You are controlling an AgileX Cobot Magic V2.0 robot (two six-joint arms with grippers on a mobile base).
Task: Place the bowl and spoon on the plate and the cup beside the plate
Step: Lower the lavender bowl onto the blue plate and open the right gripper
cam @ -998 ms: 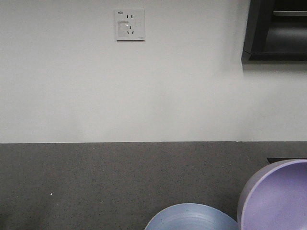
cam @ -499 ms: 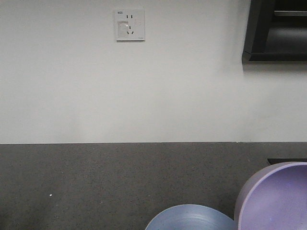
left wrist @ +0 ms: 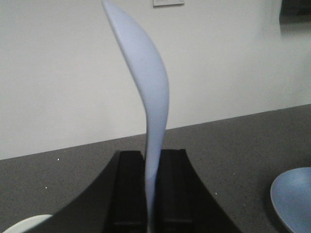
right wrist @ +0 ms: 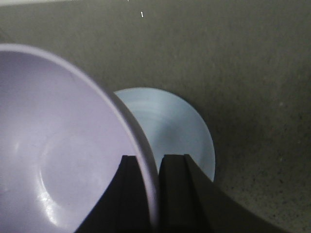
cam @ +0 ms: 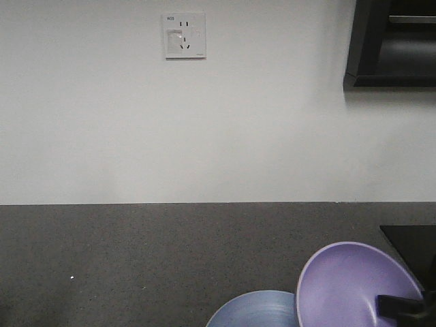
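Bowl (cam: 351, 286) shifted left since earlier frame, now tilted, overlapping right edge of plate (cam: 259, 310); right gripper (right wrist: 150, 170) pinches bowl rim; left gripper (left wrist: 153, 162) clamps spoon (left wrist: 146, 87) upright by handle; counter (cam: 136, 259) beyond, socket (cam: 184, 35) on wall

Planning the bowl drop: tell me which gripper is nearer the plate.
Right. The right gripper, gripping the bowl by its rim, hangs to the right of the plate; the left gripper, holding the spoon, stands off to the plate's side.
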